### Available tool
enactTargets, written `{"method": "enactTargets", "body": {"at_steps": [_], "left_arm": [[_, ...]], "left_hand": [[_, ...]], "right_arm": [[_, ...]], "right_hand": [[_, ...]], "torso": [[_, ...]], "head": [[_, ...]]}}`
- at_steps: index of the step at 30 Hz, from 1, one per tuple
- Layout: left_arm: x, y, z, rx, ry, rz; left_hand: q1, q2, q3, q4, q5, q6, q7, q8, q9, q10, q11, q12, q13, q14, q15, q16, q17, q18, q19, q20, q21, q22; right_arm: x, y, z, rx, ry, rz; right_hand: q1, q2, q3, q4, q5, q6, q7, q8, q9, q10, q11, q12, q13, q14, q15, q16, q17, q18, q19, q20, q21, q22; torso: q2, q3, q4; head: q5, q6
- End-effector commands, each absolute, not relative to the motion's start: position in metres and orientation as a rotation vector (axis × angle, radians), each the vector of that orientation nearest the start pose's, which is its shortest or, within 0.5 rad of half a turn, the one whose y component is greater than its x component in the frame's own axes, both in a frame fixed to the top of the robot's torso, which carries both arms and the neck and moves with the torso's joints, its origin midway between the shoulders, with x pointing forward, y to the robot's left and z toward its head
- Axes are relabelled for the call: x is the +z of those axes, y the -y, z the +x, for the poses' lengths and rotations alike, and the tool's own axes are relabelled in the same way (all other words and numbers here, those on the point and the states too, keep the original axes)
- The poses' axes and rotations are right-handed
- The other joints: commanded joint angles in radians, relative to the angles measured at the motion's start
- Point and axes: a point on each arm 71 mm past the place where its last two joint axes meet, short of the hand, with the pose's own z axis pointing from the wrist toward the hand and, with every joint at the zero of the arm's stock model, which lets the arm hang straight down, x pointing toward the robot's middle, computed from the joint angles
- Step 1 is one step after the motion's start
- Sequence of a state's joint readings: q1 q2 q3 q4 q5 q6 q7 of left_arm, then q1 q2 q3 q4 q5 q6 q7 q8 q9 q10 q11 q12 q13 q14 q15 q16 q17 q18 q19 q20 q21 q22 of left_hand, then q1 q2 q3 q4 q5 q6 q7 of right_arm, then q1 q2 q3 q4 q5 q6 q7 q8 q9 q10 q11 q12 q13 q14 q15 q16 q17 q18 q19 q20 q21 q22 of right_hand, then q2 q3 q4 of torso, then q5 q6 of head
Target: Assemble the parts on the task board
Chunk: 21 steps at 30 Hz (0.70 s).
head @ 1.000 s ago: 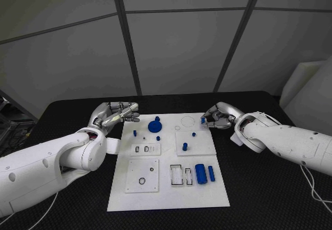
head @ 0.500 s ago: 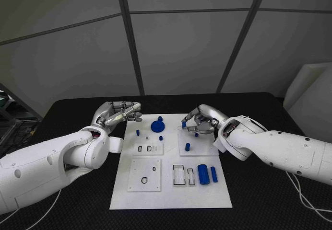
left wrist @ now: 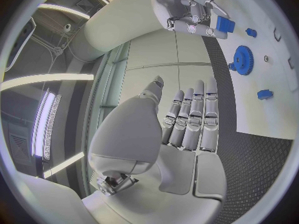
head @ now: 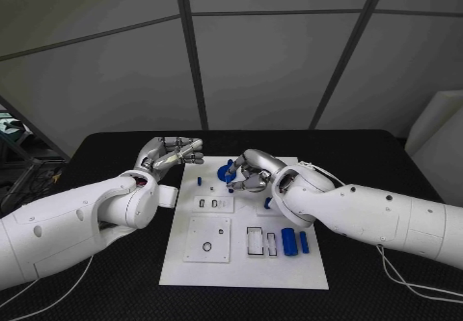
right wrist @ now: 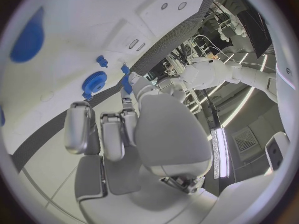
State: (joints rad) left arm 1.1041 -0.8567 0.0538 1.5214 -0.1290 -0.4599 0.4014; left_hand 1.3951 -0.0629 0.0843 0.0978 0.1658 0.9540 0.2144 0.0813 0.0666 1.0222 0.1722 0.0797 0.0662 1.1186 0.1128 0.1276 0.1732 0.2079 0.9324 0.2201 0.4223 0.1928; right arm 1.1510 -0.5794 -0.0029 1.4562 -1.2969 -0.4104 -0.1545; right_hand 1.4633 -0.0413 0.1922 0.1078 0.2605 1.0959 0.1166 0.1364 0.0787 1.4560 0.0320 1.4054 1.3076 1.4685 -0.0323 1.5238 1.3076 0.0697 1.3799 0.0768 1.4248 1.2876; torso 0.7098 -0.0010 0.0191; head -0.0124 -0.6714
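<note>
- No writing or brand legible anywhere; the marks on the task board (head: pixel 241 267) are too small to make out.
- White flat plate in the middle of the black table (head: pixel 106 144), with paler inset panels and little slots cut into it.
- Blue gear (left wrist: pixel 241 59) up at the far end of the board. Half hidden behind the right hand (head: pixel 247 172) from the head camera, but sitting out in plain sight from the left wrist cam, teeth and hub and all.
- Right hand hovering over that far end, just beside the gear, pinching a small blue block (left wrist: pixel 225 24) in its fingertips. Can't really spot the block from the head cam; the left wrist cam shows it fine.
- Left hand (head: pixel 172 152) off the board's far left corner, above the table, fingers held out nearly straight with nothing in them.
- Near end of the board, head cam: fat blue cylinder (head: pixel 288 241) lying beside a thinner blue bar (head: pixel 304 242), next to two rectangular slots.
- Black-outlined round hole in the near left panel.
- Little blue peg (head: pixel 200 180) standing near the left edge, further up.
</note>
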Motion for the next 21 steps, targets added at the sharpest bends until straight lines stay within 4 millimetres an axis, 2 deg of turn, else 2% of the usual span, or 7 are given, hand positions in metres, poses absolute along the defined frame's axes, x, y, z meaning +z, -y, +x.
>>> {"method": "enactTargets", "body": {"at_steps": [1,10,21], "left_arm": [[-0.186,-0.224,0.488,-1.414,-1.326,-1.066],[-0.186,-0.222,0.488,-1.418,-1.327,-1.066],[-0.187,-0.221,0.489,-1.419,-1.33,-1.067]], "left_hand": [[0.0,0.012,0.001,-0.007,-0.004,0.003,0.006,-0.006,-0.001,-0.002,-0.002,-0.006,-0.001,0.001,0.006,-0.005,0.001,-0.029,-0.005,0.0,0.002,0.002],[0.001,0.013,0.001,-0.008,-0.004,0.003,0.005,-0.006,-0.001,-0.001,-0.002,-0.006,0.0,0.001,0.006,-0.005,0.002,-0.029,-0.006,0.0,0.003,0.002],[0.001,0.013,0.001,-0.008,-0.004,0.003,0.005,-0.006,-0.001,-0.001,-0.002,-0.006,0.0,0.001,0.006,-0.005,0.002,-0.029,-0.006,0.0,0.003,0.002]], "right_arm": [[-0.195,0.081,0.483,0.82,-1.683,-0.051],[-0.208,0.061,0.476,0.805,-1.732,-0.108],[-0.225,0.055,0.468,0.777,-1.78,-0.16]], "right_hand": [[-0.001,0.011,0.007,-0.001,0.004,0.015,-0.006,0.007,0.007,0.002,-0.003,-0.001,0.092,0.08,-0.006,0.004,0.157,-0.008,0.005,-0.002,0.004,0.001],[-0.009,0.008,0.008,0.0,0.001,0.016,-0.006,0.007,0.007,0.0,-0.003,-0.003,0.091,0.08,-0.005,0.003,0.155,-0.007,0.005,-0.002,0.003,0.001],[-0.017,0.005,0.008,0.002,-0.002,0.015,-0.006,0.006,0.007,-0.001,-0.003,-0.004,0.089,0.079,-0.005,0.003,0.153,-0.007,0.003,-0.002,0.002,-0.001]], "torso": [[0.002,0.0008,-0.0006],[0.002,0.002,-0.0015],[0.002,0.0033,-0.0019]], "head": [[0.006,-0.001],[0.012,-0.007],[0.018,-0.014]]}}
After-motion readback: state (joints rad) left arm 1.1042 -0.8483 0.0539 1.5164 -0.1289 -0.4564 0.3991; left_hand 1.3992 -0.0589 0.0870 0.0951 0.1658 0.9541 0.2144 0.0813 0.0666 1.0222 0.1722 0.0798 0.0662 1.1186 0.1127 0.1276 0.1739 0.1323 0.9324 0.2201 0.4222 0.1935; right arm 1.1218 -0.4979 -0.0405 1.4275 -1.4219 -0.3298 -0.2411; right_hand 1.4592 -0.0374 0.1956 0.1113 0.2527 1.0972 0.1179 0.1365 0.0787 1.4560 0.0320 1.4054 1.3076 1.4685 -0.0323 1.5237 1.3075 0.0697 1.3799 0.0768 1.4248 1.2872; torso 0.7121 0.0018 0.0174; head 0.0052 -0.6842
